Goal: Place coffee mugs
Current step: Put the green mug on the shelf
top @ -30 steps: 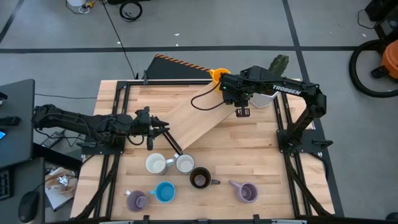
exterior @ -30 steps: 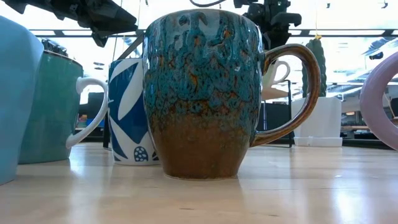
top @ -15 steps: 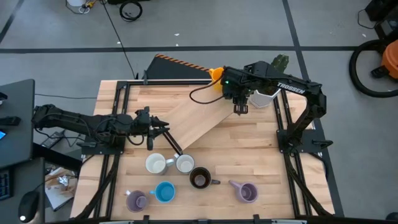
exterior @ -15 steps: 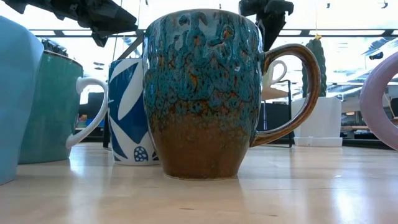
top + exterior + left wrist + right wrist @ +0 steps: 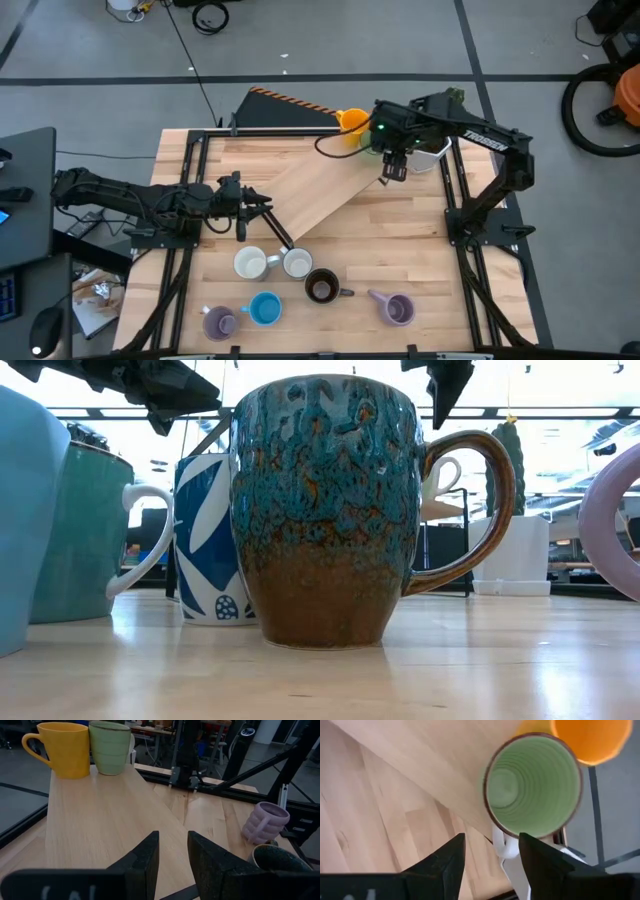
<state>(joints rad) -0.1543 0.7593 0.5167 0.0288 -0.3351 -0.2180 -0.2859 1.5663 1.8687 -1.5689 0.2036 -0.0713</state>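
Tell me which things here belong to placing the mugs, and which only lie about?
Job: orange mug, green mug, left white mug, right white mug, dark brown mug, blue mug, left purple mug, right purple mug.
Lying about: cactus pot, cable coil on floor.

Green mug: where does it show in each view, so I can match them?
High: hidden under the right arm, beside the orange mug.
Low: not identifiable.
Left wrist: green mug at the board's far end, right of the orange mug.
Right wrist: seen from above, beyond the right gripper.
Shared landmark: the orange mug.
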